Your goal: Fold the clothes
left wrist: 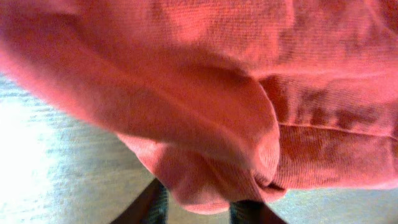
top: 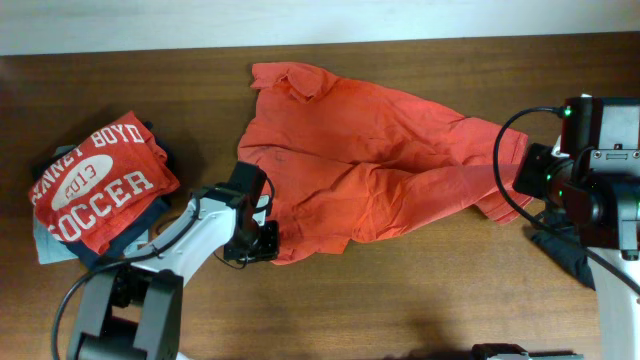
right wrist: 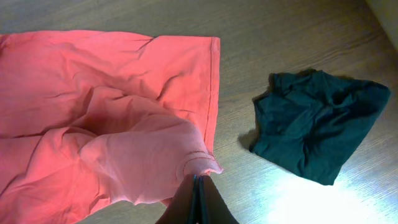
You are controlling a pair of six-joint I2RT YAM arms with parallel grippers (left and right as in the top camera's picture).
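Two robot arms at opposite ends of a large, soft orange-red collared shirt (top: 370, 150) on a brown wooden tabletop (top: 400, 310).
From the left: a folded stack topped by a red tee with white "SOCCER" print (top: 95, 185). The left claw (top: 255, 238) straddles the shirt's bunched hem, and I cannot tell whether it grips. The right claw (right wrist: 199, 185), pressed together, pinches the far edge. A crumpled black garment (right wrist: 317, 124) lies nearby. Draw both ends evenly taut before folding, or wrinkles will likely get trapped.
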